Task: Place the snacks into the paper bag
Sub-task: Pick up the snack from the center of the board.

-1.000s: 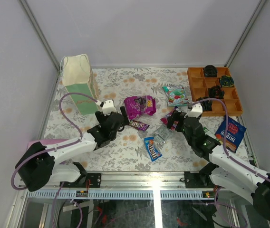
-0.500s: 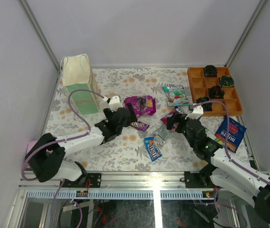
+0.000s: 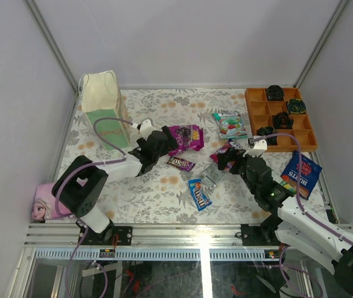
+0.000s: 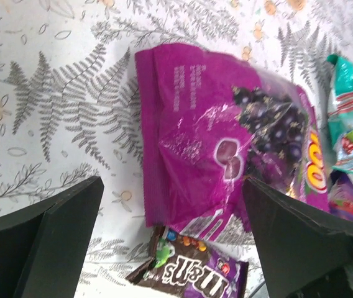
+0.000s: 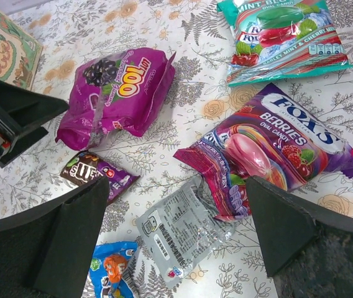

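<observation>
Looking down from the top camera: paper bag (image 3: pixel 100 99) stood upright in the far-left corner of the table (image 3: pixel 145 205). Its long axis was vertical, mouth up; cream face, mint-green side, thin string handles. The snacks lay flat mid-table, all outside it. Magenta bag (image 3: pixel 187 138) was glossy and puffed, long axis running left to right. Left gripper (image 3: pixel 167 144) sat at its left end, jaws spread wide, nothing held. Dark candy bar (image 3: pixel 181 164), a slim rectangle, lay just nearer, slightly tilted. Blue candy packet (image 3: pixel 199 194) lay nearest the bases, axis roughly near-to-far, with the crinkled silver wrapper (image 3: pixel 211 176) beside it. Right gripper (image 3: pixel 227 156) hung just beyond that wrapper, jaws wide, empty. Green-red sweets bag (image 3: pixel 229 123) lay farther back. BURTS crisp bag (image 3: pixel 301 174) lay at the right, near the orange tray (image 3: pixel 256 110).

Left wrist: two dark fingers (image 4: pixel 46 242) framed the magenta bag's crimped end. Contact could not be told. The foil was creased, with a dark berry print. The candy bar lay just by that end.

Right wrist: a shiny purple berries bag (image 5: pixel 270 146) lay between the open fingers, long axis slanting toward the far right. The silver wrapper touched its near end. The magenta bag's crumpled end pointed at the left gripper.
</observation>
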{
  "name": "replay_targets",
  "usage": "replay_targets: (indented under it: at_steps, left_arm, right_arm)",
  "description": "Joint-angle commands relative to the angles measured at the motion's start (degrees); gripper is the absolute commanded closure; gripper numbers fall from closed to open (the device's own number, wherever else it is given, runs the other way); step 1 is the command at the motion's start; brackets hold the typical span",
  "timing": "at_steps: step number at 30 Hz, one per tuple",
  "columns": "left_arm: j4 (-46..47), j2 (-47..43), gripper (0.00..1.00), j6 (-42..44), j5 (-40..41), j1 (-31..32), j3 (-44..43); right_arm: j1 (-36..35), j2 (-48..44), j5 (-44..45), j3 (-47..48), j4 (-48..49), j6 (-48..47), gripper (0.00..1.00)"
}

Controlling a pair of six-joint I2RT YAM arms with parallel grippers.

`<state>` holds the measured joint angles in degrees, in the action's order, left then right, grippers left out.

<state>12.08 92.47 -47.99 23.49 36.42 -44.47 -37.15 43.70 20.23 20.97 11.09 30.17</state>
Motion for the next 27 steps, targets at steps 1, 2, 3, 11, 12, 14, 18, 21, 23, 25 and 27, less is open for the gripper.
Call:
replay_targets:
  at_steps: [1, 2, 3, 11, 12, 14, 18, 21, 23, 25, 27]
  left_arm:
    - [10.2, 2.0, 0.07, -1.7, -3.5, -1.7, 0.4]
    - [11.4, 2.7, 0.08, -1.9, -4.3, -2.0, 0.3]
    - [12.3, 3.7, 0.10, -2.2, -5.1, -2.4, 0.1]
    - [15.0, 10.4, 0.16, -4.6, -8.2, -3.3, -2.2]
    - [15.3, 10.8, 0.16, -4.8, -8.3, -3.3, -2.3]
    - [16.6, 11.5, 0.19, -5.0, -8.9, -3.5, -2.1]
    - [17.9, 13.1, 0.41, -5.1, -9.6, -3.7, -2.8]
    - [16.9, 14.2, 0.66, -5.3, -9.8, -3.8, -4.1]
    - [16.3, 14.4, 0.74, -5.3, -9.7, -3.9, -4.3]
    - [15.3, 14.1, 0.82, -5.1, -9.3, -4.0, -4.5]
    - [14.0, 13.5, 0.89, -4.5, -8.9, -4.0, -4.9]
  right_arm:
    - [-0.5, -1.2, -0.5, 0.0, 3.4, -0.6, 0.01]
    - [-0.5, -1.2, -0.5, 0.0, 3.4, -0.6, 0.01]
    - [-0.5, -1.2, -0.4, 0.0, 3.4, -0.6, 0.01]
    - [-0.5, -1.6, 0.3, -0.1, 3.2, -0.7, 0.01]
    - [-0.5, -1.6, 0.3, -0.1, 3.2, -0.7, 0.01]
    - [-0.5, -1.6, 0.3, -0.1, 3.2, -0.6, 0.01]
    - [-0.5, -1.4, 0.3, -0.2, 3.4, -0.6, 0.01]
    - [-0.5, -1.5, 0.6, -0.1, 3.3, -0.6, 0.01]
    - [-0.5, -1.7, 0.7, -0.2, 3.3, -0.5, 0.01]
    - [-0.5, -1.8, 0.9, -0.3, 3.3, -0.6, 0.01]
    - [-0.5, -1.9, 0.9, -0.3, 3.3, -0.5, 0.01]
